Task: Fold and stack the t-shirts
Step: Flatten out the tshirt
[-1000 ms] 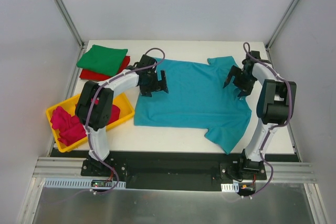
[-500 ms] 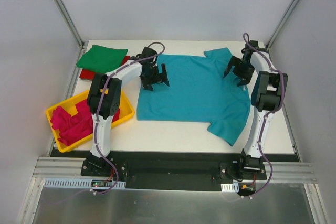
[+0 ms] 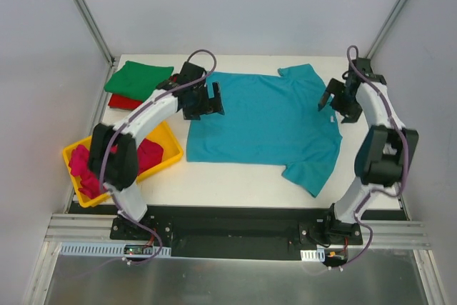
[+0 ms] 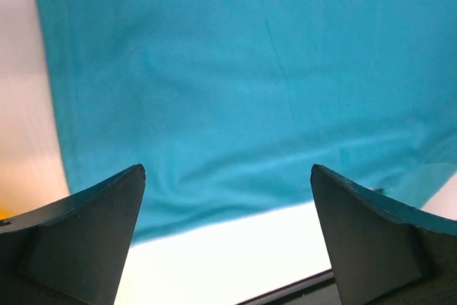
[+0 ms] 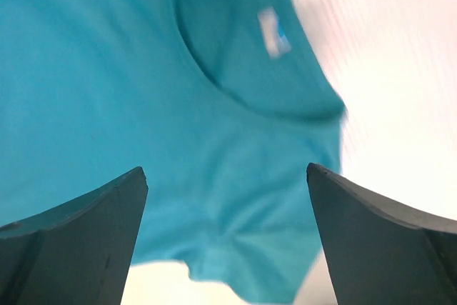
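The teal-blue t-shirt [image 3: 264, 123] lies spread flat on the white table, collar at the right, one sleeve at the far edge and one at the near right. My left gripper [image 3: 206, 101] is open and empty above the shirt's far-left hem corner; the left wrist view shows the hem [image 4: 235, 105] beyond its fingers. My right gripper [image 3: 335, 105] is open and empty over the collar edge; the right wrist view shows the neckline and label [image 5: 271, 33]. A folded green shirt [image 3: 139, 80] lies on a folded red shirt [image 3: 120, 101] at the far left. Magenta-pink shirts [image 3: 96, 166] sit in the tray.
A yellow plastic tray [image 3: 171, 149] stands at the left near side, partly under my left arm. Grey enclosure walls and metal posts bound the table on the far, left and right sides. A black rail runs along the near edge.
Both arms have lifted higher above the table. The left gripper moved slightly left and toward the far edge. The right gripper moved right, to the collar side. The shirt lies slightly flatter.
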